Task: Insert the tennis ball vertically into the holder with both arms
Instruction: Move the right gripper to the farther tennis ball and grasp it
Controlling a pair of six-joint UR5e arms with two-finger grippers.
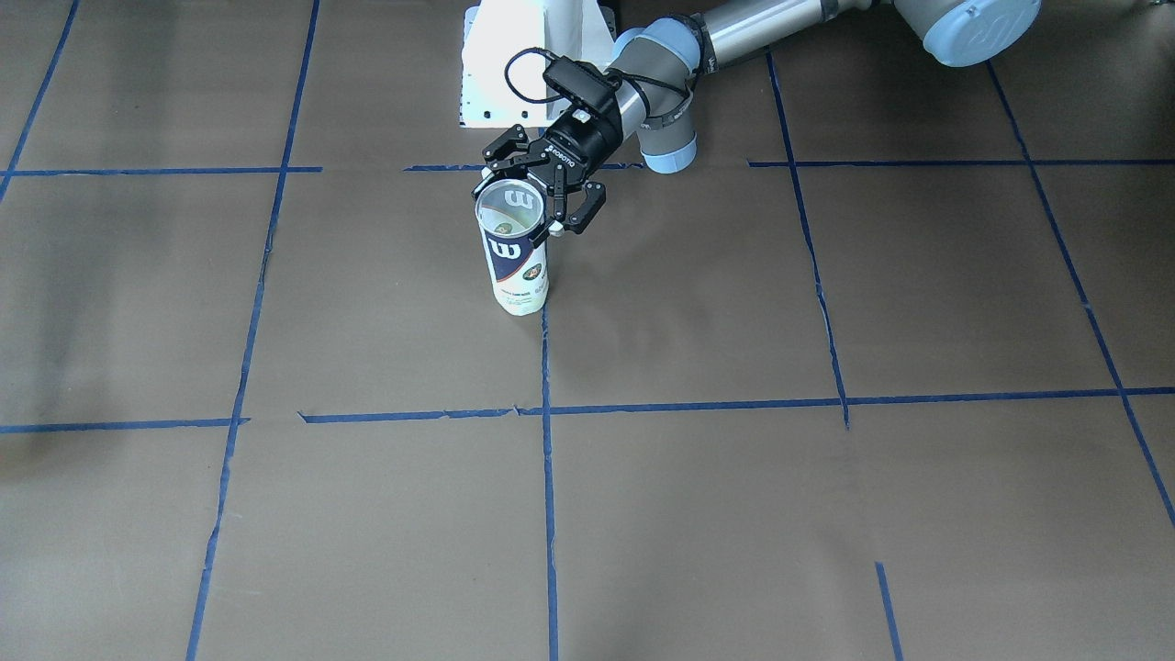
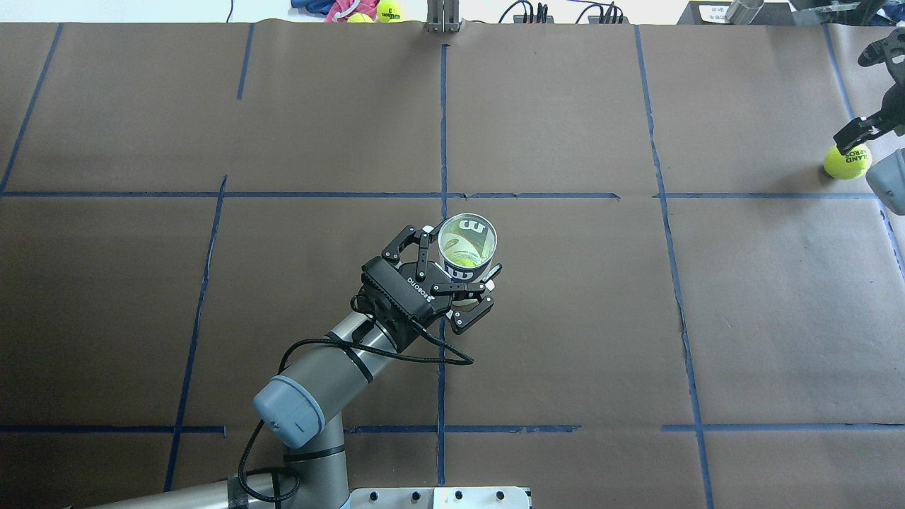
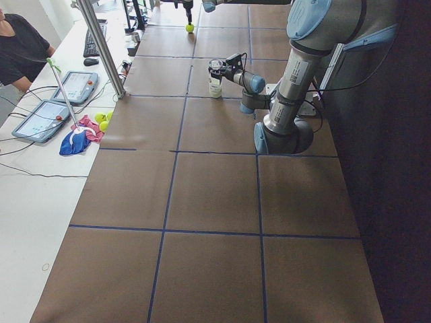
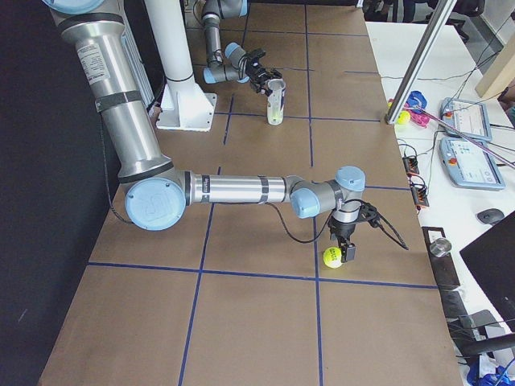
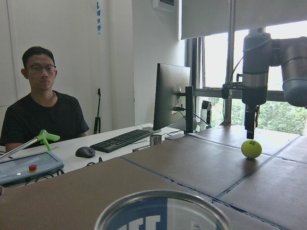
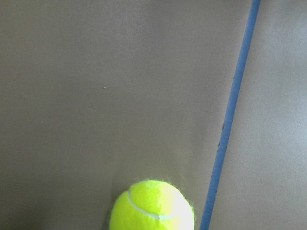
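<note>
The left arm [image 2: 332, 367] reached low across the middle of the desk [image 1: 826, 514], its forearm nearly level and its wrist turned sideways. The left claw [image 2: 461, 252] was open around the holder [image 1: 514, 262] just under the metal rim. The holder stood upright on the desk with its open mouth facing up, a short way in front of the white pedestal [image 1: 523, 55].

The right arm [image 4: 241, 190] stretched out low and almost straight toward the robot's right end of the desk, with its wrist pointing straight down. The right claw [image 5: 249, 135] hung directly over the tennis ball [image 2: 847, 161], its tip close to the top of the ball. Its fingers were spread wide, but whether they touched the ball could not be told. The tennis ball rested on the desk just beside a blue tape line [image 6: 230, 120], close to the right-hand edge of the overhead view.

Ball and holder lay well apart, with bare brown paper and a grid of tape lines between them. A person [image 5: 43, 110] sat beyond the desk's far edge.
</note>
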